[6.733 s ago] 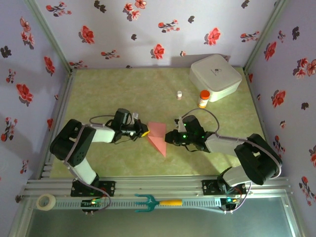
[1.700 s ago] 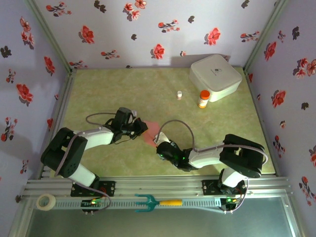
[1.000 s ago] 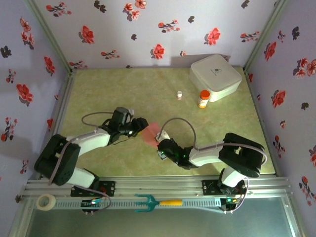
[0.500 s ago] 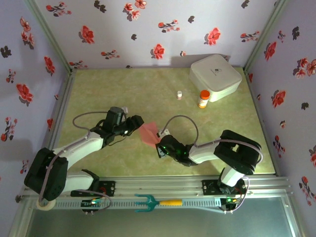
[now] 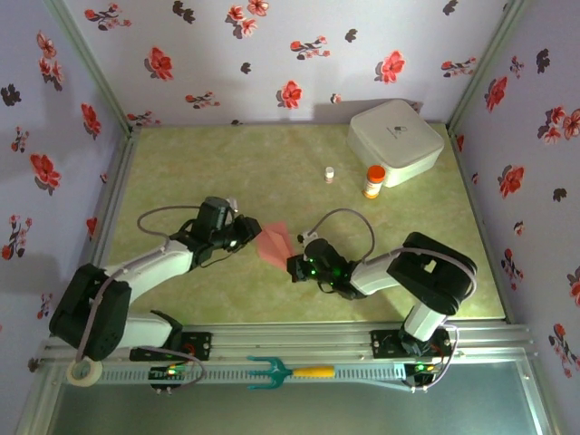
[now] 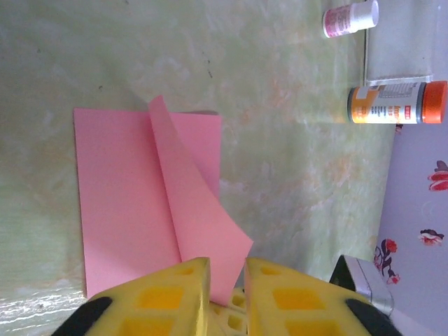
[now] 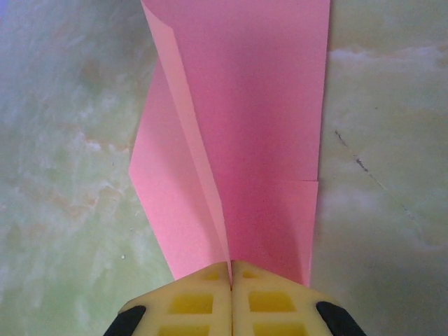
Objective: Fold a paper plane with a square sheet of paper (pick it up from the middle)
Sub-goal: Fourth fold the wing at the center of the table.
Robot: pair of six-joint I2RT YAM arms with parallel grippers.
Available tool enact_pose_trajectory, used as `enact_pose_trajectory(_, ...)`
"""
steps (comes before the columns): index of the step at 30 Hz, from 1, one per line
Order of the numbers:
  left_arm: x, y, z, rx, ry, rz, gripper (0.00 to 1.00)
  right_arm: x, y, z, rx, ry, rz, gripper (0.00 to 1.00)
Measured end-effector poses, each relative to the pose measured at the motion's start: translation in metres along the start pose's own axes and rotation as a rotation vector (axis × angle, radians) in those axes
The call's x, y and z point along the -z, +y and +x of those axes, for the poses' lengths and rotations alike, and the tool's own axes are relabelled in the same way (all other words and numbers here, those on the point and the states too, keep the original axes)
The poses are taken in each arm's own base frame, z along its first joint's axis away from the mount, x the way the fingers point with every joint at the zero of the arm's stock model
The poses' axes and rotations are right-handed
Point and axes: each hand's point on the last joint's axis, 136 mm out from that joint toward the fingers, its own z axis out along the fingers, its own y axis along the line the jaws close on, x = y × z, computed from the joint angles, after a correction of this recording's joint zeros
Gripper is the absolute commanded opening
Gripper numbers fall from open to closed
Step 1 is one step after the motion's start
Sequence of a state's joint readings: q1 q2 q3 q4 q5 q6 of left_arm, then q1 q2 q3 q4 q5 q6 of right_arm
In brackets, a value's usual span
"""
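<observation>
Because the sheet of paper (image 5: 275, 243) is thin and light, it will likely flex and skate on the smooth table (image 5: 181, 163) rather than resist. Creases in it are permanent, so a hard pinch off a fold line would mar it.

Position: mid-table, partly folded, between the two arms. One long flap stands up off the flat layer.

Best hold, by judgement: an edge, or along the centre crease, where doubled layers stiffen it.

Right gripper (image 7: 230, 269): jaws pressed together, with the pink crease running straight into their seam. It pinches the sheet's near end.

Left gripper (image 6: 225, 280): jaws narrow, with a slit between them. The raised flap's corner runs into that slit. Whether it is pinched cannot be told.

Hard to read:
- The paper's ends are hidden under the yellow fingers (image 6: 168, 294).
- The right wrist view cuts off the sheet's far end at the top.
- From above the paper is small and crowded by both arms, so the folds and layer count are uncertain.
</observation>
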State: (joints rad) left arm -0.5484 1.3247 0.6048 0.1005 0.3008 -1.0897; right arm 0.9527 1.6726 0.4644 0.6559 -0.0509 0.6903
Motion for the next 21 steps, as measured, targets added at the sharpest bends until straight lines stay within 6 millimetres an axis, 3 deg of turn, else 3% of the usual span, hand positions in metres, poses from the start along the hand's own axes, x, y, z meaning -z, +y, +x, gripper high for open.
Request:
enact_pose_trajectory(6,-0.013,0.005,0.006,0.008,0.042,0.000,0.06,0.001,-0.001,-0.002,-0.086,0.008,-0.051,0.07)
enact_pose_trajectory(21,-0.047,-0.001,0.028,-0.018,0.151,0.056,0.02,0.000,-0.002,-0.006,-0.257,0.051,-0.154,0.06)
